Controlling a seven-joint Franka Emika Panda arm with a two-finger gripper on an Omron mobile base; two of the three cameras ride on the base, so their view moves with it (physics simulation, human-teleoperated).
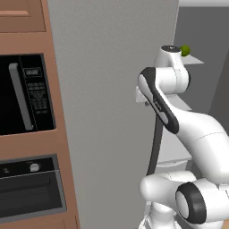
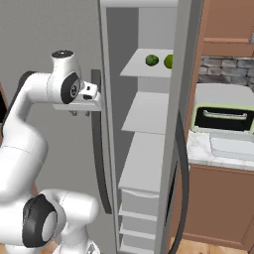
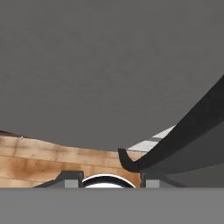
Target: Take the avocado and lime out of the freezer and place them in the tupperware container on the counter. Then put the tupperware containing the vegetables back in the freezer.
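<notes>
The freezer (image 2: 149, 129) stood open – avocado (image 2: 152, 60) and lime (image 2: 169, 61) at 12 o'clock – claw (image 2: 79, 113) state unclear.

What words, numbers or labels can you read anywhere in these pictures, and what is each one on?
None can be read.
Black wall oven: its control panel carries a small display and rows of pale marks, too small and blurred to read.
Lower oven: a round knob and a faint mark beside it, unreadable.
Freezer, toaster oven and counter: no text.
</notes>
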